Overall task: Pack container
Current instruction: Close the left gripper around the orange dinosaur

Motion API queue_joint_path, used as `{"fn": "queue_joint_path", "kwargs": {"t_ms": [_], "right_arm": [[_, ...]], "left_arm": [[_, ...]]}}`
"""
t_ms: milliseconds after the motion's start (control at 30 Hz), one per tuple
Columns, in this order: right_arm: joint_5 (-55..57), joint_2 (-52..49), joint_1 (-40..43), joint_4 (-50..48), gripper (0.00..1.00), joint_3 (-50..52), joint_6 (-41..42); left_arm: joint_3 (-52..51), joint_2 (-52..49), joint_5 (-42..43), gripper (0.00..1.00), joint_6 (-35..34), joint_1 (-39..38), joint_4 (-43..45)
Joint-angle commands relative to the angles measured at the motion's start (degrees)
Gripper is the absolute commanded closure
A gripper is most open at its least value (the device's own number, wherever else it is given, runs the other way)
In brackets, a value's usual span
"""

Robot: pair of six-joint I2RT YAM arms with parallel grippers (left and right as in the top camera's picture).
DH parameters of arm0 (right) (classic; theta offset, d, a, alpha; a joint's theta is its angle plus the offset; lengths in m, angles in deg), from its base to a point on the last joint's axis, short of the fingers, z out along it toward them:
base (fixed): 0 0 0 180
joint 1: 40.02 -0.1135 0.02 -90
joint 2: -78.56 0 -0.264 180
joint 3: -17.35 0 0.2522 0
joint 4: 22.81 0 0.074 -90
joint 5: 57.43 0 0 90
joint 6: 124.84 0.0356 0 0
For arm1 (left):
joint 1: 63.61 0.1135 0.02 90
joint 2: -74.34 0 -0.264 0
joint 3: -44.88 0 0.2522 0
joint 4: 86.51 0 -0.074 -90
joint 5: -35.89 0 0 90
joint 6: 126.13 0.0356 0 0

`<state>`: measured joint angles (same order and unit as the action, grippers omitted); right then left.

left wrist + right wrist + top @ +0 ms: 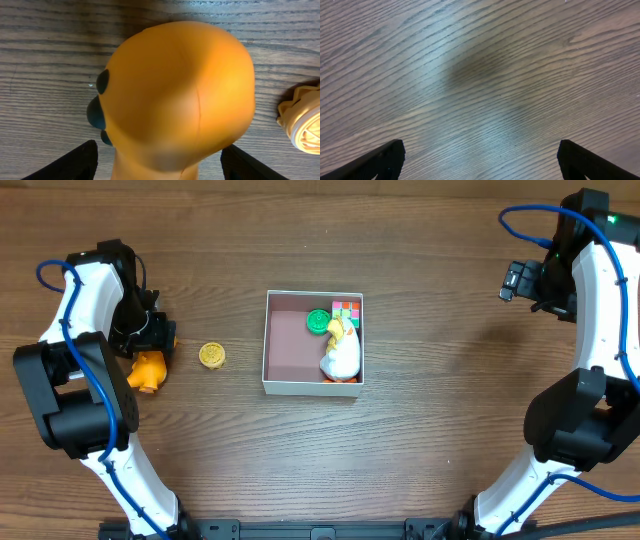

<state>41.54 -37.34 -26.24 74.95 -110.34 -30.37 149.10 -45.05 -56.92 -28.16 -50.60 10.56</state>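
Dead centre on the wooden table (420, 440): the container (290, 350), square and white-walled. Already inside, bunched along its right wall: a green disc (318, 321), a multicoloured cube (346, 310), a white duck toy (341, 357). Well off to the container's left, down at the left pincer (160, 167): jaws spread wide, straddling an orange toy (180, 95) lying on the wood. Possibly brushing it on one side, too close-up to call, though no clamp visible. Between that pincer and the container: a yellow disc (211, 356). Far over on the other side, well apart from the container: the right pincer (480, 165), fully open above bare wood, holding nothing.
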Motion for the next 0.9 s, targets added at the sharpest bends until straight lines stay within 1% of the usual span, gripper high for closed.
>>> {"fn": "queue_joint_path", "kwargs": {"t_ms": [0,300,367,433,700,767,867], "right_arm": [[-0.07,-0.11,-0.20,-0.22,0.00,0.04,0.17],[-0.07,-0.11,-0.20,-0.22,0.00,0.04,0.17],[-0.07,-0.11,-0.20,-0.22,0.00,0.04,0.17],[-0.07,-0.11,-0.20,-0.22,0.00,0.04,0.17],[-0.07,-0.11,-0.20,-0.22,0.00,0.04,0.17],[-0.07,-0.11,-0.20,-0.22,0.00,0.04,0.17],[-0.07,-0.11,-0.22,-0.22,0.00,0.04,0.17]], "left_arm": [[-0.42,-0.63,-0.50,0.21,1.27,0.11,0.24],[-1.01,-1.27,-0.55,0.20,1.49,0.11,0.26],[-1.09,-1.27,-0.55,0.21,1.49,0.11,0.22],[-1.36,-1.27,-0.52,0.26,1.49,0.11,0.22],[-3.76,-1.27,-0.55,0.26,1.51,0.11,0.70],[-4.28,-1.27,-0.55,0.30,1.51,0.11,0.90],[-4.26,-1.27,-0.55,0.32,1.51,0.11,0.92]]}}
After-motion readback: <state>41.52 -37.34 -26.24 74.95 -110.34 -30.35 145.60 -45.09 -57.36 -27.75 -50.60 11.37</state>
